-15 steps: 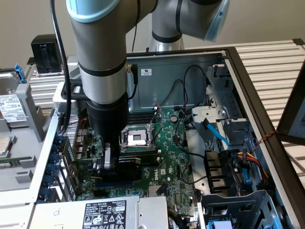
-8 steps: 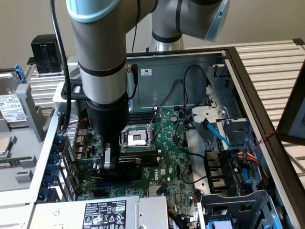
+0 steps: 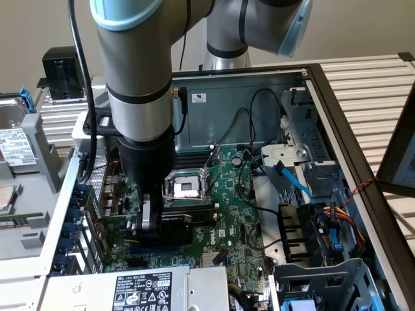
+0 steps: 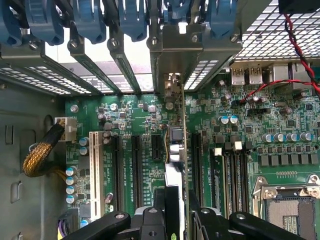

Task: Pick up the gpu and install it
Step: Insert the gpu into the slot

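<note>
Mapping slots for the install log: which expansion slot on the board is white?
The long slot at the end of the row farthest from the CPU socket, beside the yellow-sleeved cable. The other slots are dark.

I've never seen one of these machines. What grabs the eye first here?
A thick grey robot arm plunges into an open computer case, its gripper low over the green motherboard. In the wrist view the gripper holds the gpu edge-on, upright over the board's slots. Beside it gleams the bare CPU socket.
</note>
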### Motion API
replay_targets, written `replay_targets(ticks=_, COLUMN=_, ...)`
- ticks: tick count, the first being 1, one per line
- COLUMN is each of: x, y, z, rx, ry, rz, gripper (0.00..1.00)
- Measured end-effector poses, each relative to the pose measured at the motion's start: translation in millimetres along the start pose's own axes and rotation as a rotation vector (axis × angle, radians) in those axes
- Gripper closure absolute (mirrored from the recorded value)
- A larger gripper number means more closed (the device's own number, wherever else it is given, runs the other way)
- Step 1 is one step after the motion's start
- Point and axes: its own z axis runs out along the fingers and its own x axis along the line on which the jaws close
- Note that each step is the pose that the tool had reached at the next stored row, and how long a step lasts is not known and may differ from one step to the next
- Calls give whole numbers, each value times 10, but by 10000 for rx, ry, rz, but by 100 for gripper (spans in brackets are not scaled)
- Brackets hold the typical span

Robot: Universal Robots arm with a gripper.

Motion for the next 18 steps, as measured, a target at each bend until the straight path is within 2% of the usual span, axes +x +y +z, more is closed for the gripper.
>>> replay_targets(ticks=18, x=1, y=6, z=15, rx=2, ry=-13, rz=2, gripper=73)
